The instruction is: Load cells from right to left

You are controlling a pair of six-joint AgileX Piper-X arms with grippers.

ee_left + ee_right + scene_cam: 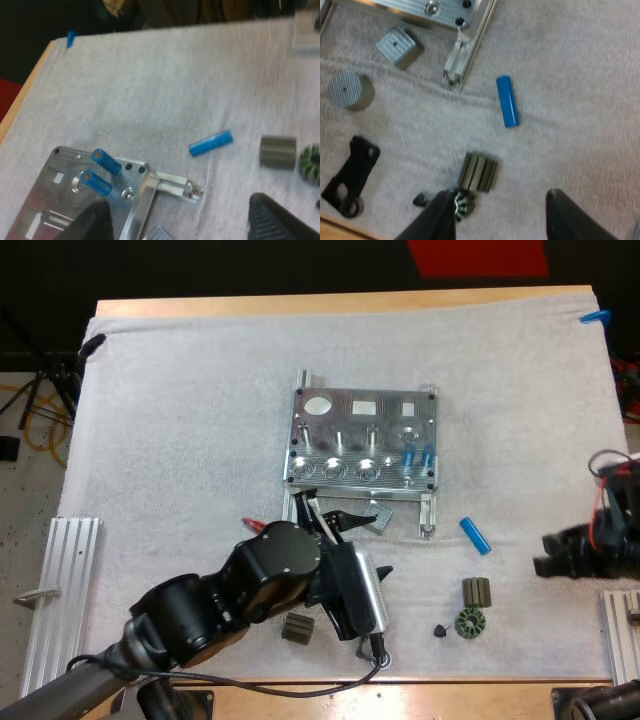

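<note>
The metal fixture lies mid-mat with two blue cylinders standing in its right-hand holes; they stand upright at the fixture's corner as a pair. One loose blue cylinder lies on the mat to the fixture's right. My left gripper hovers open by the fixture's front right corner, holding nothing. My right gripper is open at the mat's right side, to the right of a dark ribbed block.
Beside the loose cylinder sit the ribbed block, a gear-like ring and a tiny dark piece. Another dark block lies under my left arm. A metal block, metal disc and black bracket lie near the fixture's rail.
</note>
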